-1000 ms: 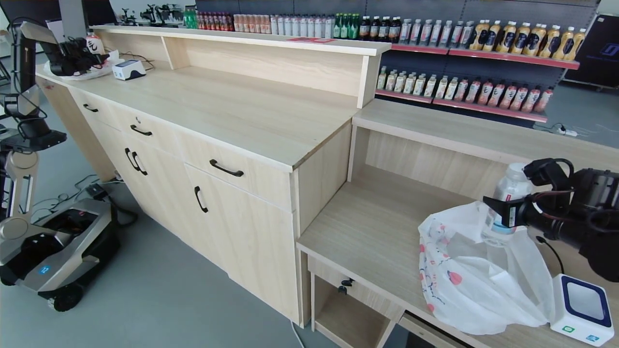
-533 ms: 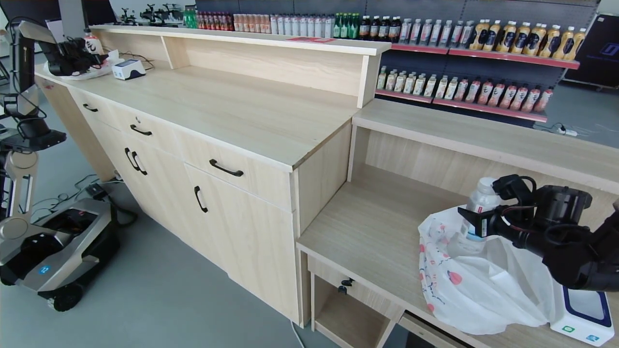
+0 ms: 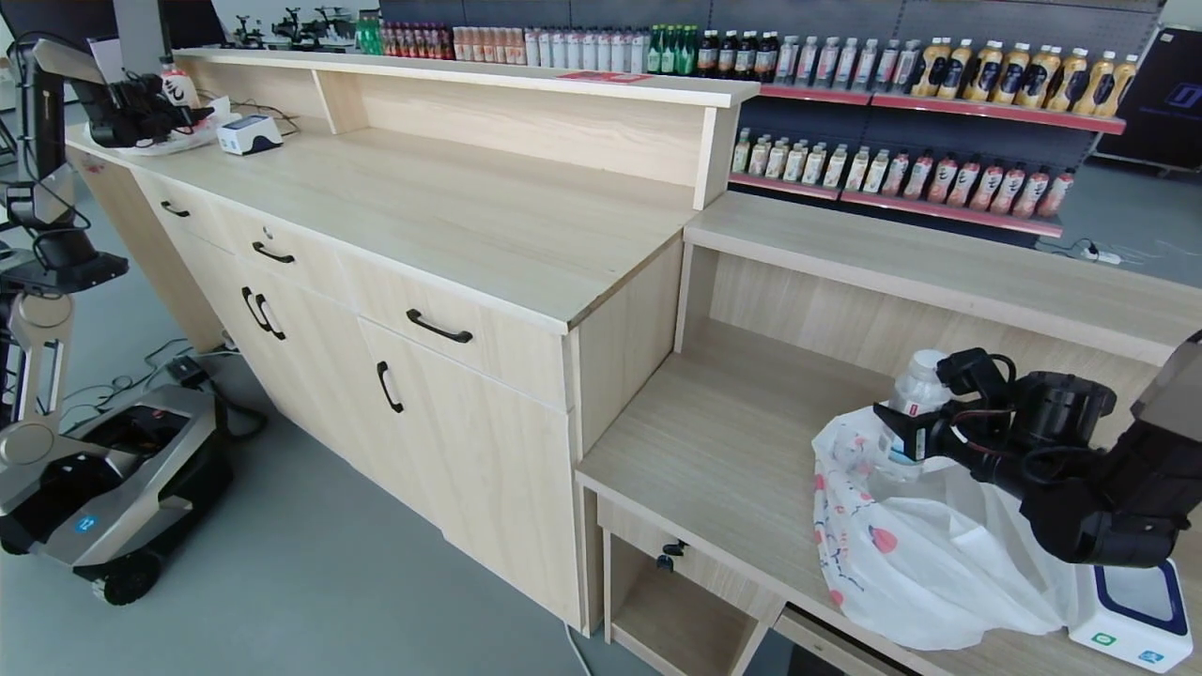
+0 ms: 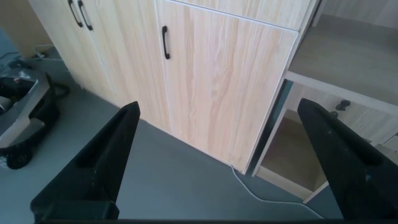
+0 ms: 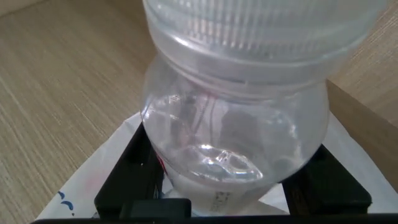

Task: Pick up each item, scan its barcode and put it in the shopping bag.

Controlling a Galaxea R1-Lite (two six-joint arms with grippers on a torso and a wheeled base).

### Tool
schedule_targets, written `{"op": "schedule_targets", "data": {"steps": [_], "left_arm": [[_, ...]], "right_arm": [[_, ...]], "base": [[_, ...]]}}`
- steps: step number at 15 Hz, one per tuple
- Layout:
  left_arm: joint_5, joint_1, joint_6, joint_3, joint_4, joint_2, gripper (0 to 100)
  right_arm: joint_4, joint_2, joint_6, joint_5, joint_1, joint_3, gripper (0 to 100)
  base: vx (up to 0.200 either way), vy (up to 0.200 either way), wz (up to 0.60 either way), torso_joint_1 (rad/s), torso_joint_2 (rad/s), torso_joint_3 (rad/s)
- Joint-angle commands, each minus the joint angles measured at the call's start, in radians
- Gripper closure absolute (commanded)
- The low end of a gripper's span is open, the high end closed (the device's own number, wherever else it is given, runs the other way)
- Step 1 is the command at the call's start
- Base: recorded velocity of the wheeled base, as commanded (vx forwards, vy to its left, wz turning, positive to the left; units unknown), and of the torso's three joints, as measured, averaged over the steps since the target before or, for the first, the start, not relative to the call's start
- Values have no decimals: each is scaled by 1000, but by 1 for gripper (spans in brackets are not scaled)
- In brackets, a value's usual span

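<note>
Shop: behind your work you have shelves (image 3: 901, 103) lined with drink bottles, and a long pale wood counter (image 3: 451, 216) with drawers and cupboard doors.
Lower desk (image 3: 732, 441): it adjoins the counter's right end and carries the bag and scanner.
Bottle (image 3: 913, 394): clear, white-capped, roughly upright at the open mouth of the shopping bag (image 3: 930, 563) (whether its base touches the plastic, you cannot tell).
Right gripper (image 3: 916, 422): your fingers (image 5: 134, 168) are clamped on the bottle's body, one on each side, below the shoulder.
Shopping bag: white with red and blue print, slumped near the desk's front edge.
Scanner (image 3: 1132, 610): white box with a blue-framed window, just beside the bag on its right.
Left gripper (image 4: 219, 118): fingers spread wide, holding nothing, above grey floor in front of the cupboard doors.
</note>
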Motion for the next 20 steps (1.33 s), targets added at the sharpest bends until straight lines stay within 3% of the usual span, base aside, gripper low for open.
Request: {"op": "schedule_targets", "data": {"steps": [1,8,16,17,20], "left_arm": [[1,0,0,0,0,1,0],[1,0,0,0,0,1,0],[-1,0,0,0,0,1,0],[1,0,0,0,0,1,0],[-1,0,0,0,0,1,0]], "right_arm": [[-16,41,-1,2,-5,-14,100],[-32,120,-9,51,7,-99,100],[-34,150,-9,51,5,-92,100],[-35,150,-9,51,5,-90,0],[-23,129,-7,54,5,-92,0]], "base": [[0,0,0,0,0,0],[0,0,0,0,0,0],[0,0,0,0,0,0],[0,0,0,0,0,0],[0,0,0,0,0,0]]}}
